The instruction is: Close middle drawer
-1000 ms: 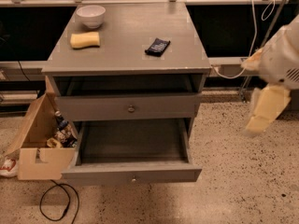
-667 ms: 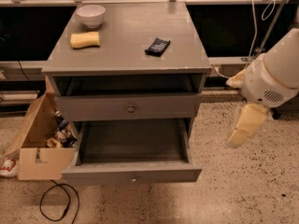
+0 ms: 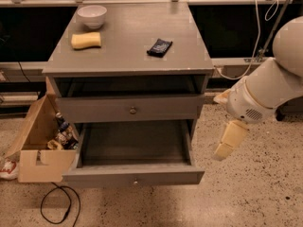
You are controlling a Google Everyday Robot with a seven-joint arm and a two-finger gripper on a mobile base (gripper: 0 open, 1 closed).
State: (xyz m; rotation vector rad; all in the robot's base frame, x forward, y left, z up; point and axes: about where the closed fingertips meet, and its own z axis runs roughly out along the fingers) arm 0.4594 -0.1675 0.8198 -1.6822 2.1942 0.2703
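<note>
A grey cabinet stands in the middle of the camera view. Its middle drawer, with a small round knob, has its front standing a little forward of the cabinet frame. The bottom drawer below it is pulled far out and is empty. The slot above the middle drawer is dark and open. My gripper, cream coloured, hangs from the white arm to the right of the cabinet, level with the bottom drawer and apart from it.
On the cabinet top lie a white bowl, a yellow sponge and a dark packet. An open cardboard box with bottles stands left of the cabinet. A black cable loops on the speckled floor in front.
My arm and gripper have moved left and down, closer to the right side of the cabinet. The drawers have not moved.
</note>
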